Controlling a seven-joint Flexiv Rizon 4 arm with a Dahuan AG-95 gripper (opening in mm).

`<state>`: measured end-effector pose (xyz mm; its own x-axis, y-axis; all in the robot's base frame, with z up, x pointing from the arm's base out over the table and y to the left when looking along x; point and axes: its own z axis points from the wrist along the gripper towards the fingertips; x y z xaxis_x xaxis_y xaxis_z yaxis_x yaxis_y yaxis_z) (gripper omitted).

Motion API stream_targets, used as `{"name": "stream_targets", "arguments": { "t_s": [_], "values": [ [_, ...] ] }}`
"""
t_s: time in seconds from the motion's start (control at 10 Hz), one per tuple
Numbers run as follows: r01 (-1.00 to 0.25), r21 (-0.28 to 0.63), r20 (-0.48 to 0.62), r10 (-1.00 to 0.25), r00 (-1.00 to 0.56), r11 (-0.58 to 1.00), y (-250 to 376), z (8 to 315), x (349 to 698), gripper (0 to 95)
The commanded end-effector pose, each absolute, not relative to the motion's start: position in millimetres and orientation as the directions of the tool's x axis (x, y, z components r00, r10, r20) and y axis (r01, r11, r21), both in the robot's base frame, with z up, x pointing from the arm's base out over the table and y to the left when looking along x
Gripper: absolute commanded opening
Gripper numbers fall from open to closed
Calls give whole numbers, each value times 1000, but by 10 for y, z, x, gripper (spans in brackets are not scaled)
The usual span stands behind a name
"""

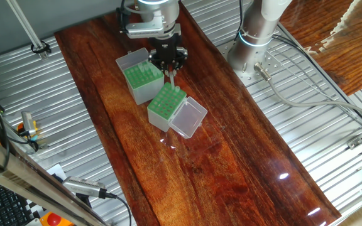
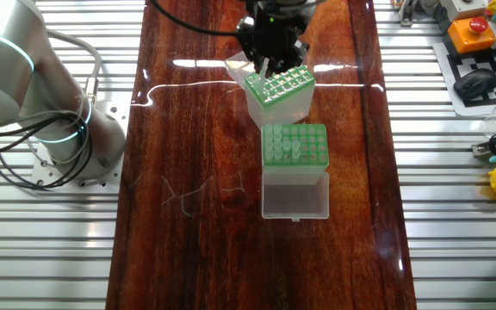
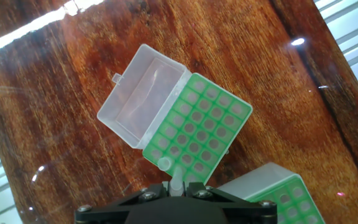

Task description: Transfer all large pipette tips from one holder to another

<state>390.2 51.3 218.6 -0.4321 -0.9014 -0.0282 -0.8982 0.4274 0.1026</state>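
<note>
Wood table [image 1: 231, 157]: pipette tip [image 3: 175, 185] pinched in end effector [image 3: 176, 190], above holder [image 3: 197, 127].

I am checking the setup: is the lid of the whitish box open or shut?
Open: the clear lid is swung back on its hinge at the top edge of the whitish box, leaving its green rack uncovered.

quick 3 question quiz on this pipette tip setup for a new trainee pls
1. True or false: the black two-finger gripper is holding a slender translucent whitish pipette tip.
2. The whitish box with green perforated top has its clear hinged lid: A shut, B open, C missing?
3. How many green-topped boxes stand on the dark wooden table?
Key: 1 true; 2 B; 3 two.
</note>
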Motion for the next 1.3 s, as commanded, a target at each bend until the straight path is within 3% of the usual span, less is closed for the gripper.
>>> {"name": "stream_targets", "arguments": {
  "t_s": [0.1,0.8,1.3],
  "values": [
    [-898,103,-28,-902,-432,427,516,2192,3907,0],
    [-920,75,28,-923,-384,385,520,2205,3921,0],
    [-921,85,-14,-924,-382,379,520,2205,3921,0]
  ]
}}
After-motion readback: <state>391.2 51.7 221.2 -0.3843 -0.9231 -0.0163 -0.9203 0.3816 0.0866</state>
